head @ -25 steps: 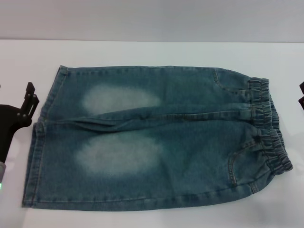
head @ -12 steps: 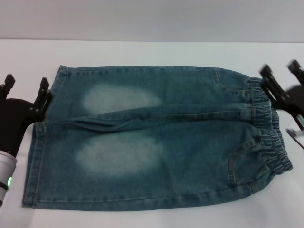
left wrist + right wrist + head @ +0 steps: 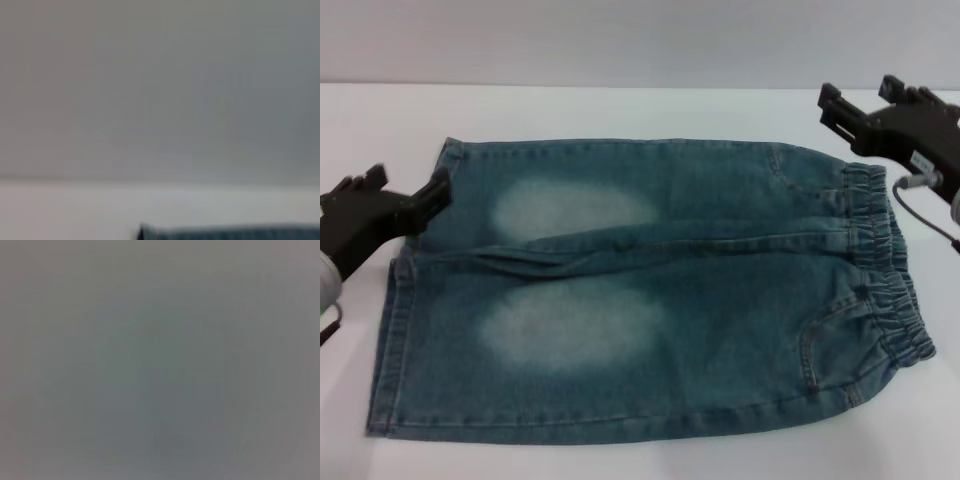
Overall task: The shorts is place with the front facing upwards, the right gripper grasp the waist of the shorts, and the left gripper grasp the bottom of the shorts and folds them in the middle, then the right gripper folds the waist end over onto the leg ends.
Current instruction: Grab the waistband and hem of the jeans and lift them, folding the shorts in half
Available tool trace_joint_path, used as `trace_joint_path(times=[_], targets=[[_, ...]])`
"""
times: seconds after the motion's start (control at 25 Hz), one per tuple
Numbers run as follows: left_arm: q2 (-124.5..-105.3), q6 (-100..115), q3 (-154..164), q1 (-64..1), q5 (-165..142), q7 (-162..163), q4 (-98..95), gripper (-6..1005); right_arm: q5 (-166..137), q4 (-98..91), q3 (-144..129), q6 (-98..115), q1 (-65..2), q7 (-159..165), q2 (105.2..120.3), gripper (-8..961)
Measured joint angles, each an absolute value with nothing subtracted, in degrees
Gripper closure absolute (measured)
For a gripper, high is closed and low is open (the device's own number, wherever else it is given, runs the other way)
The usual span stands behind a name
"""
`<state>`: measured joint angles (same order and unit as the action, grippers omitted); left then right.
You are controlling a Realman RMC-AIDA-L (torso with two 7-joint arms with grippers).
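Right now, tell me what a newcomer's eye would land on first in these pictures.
First, the long blue denim shorts, spread flat across the white table, with two pale faded oval patches and the gathered elastic waist on the robot's right. Then the two black claws closing in: the left gripper open at the far leg hem, and the right gripper open above the waistband's far end.

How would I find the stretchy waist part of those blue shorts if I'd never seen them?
Start at the white table, where the denim shorts lie flat. Follow them to the robot's right side, near the right gripper. The waist of the shorts is the puckered, ruffled band there, unlike the flat, straight leg hems at the other end.
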<state>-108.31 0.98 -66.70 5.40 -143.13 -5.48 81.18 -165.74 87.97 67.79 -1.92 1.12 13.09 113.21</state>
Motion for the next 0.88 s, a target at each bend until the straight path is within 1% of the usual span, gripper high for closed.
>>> trace_joint_path(times=[0.12,0.16,0.24,0.32,0.36,0.4,0.52,0.56,0.64,0.76,0.84,0.88], targets=[[-110.55,-17.4,-73.9,6.4,-145.4,-5.8,90.1,217,-166.2,96.7,70.0,-15.5,2.0,13.1,114.13,242],[-111.77,-25.2,-76.7,6.3,-146.1,-6.4,93.2,217,-165.7,99.2,71.0,-19.9,2.0,13.1,114.47,242],[-114.84,-37.5,-81.9,6.0,-146.5,-8.9,97.2,217,-163.9,102.7,73.0,-28.1,1.8,13.1,115.28,242],[-117.38,-45.7,-85.8,5.4,-146.6,-11.3,99.8,217,-160.9,105.9,75.5,-37.3,1.4,13.1,116.22,242],[-117.38,-45.7,-85.8,5.4,-146.6,-11.3,99.8,217,-159.8,106.7,76.2,-39.7,1.3,13.1,116.4,242],[-117.97,-52.3,-87.6,4.8,-146.7,-11.4,102.0,217,-158.2,107.5,76.9,-42.5,1.2,13.1,116.55,242],[-117.8,-56.6,-87.8,4.3,-147.6,-10.3,103.8,217,-153.1,108.5,79.7,-49.1,1.1,11.1,116.66,242],[-117.8,-56.6,-87.8,4.3,-147.6,-10.3,103.8,217,-150.7,108.7,81.4,-51.4,1.2,9.7,116.95,242],[-117.87,-63.6,-88.1,4.2,-150.5,-9.2,107.8,217,-146.1,109.0,84.8,-55.8,1.6,7.3,117.52,242],[-117.87,-65.8,-88.2,4.3,-151.4,-8.5,109.2,217,-142.7,111.1,89.8,-61.5,3.4,5.1,118.5,241],[-117.88,-68.4,-88.3,4.3,-152.7,-7.6,111.0,217,-142.5,113.2,91.7,-63.7,5.2,4.7,118.8,241],[-117.89,-75.6,-88.1,4.3,-157.2,-5.1,114.4,217,-142.4,114.2,92.5,-64.4,6.1,4.7,118.81,241]])
